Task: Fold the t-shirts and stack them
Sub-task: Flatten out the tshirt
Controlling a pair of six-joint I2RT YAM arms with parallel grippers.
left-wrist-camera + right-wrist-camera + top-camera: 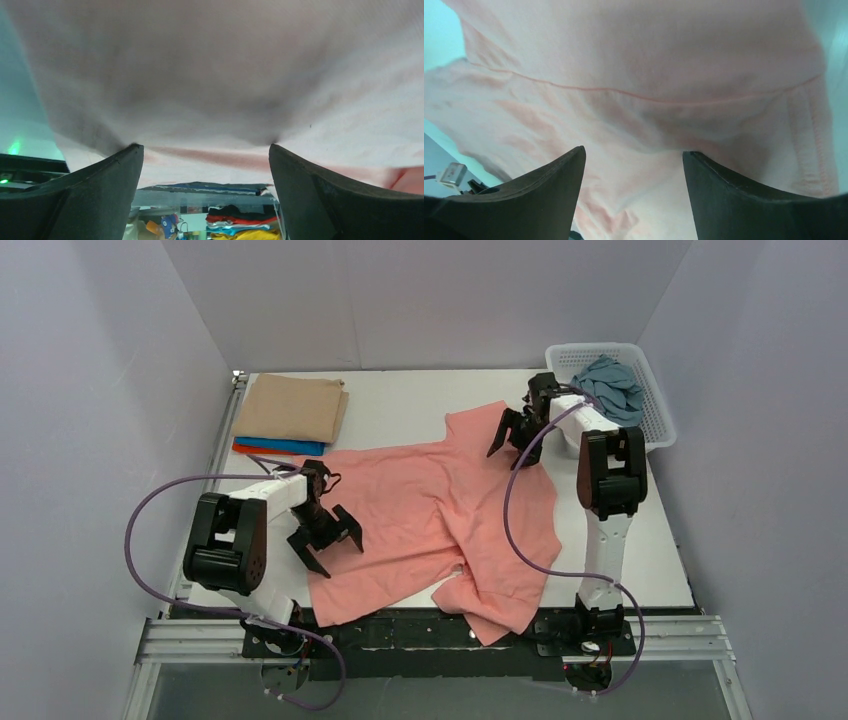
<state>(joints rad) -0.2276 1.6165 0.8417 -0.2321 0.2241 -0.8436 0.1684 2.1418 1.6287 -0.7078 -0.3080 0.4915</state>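
Salmon-pink t-shirt [430, 510] lies spread on surface [400, 400]. Left claw [335, 545] apart over its left edge; right claw [508, 448] apart over far corner.

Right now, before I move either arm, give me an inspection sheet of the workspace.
Surface: white table, largely covered by one shirt.
Job's things: salmon-pink t-shirt spread unfolded and rumpled, one part hanging over the near edge; tan t-shirt folded on top of the bright blue t-shirt and orange-red t-shirt at far left; grey-blue t-shirt bunched in the basket.
Clutter: white mesh basket at the far right corner.
Grippers: left gripper open at the salmon-pink shirt's left edge; right gripper open over its far right part; neither holds cloth.
Cables: left purple cable loops out beyond the table; right purple cable loops over the shirt.
Surroundings: plain pale walls on three sides.
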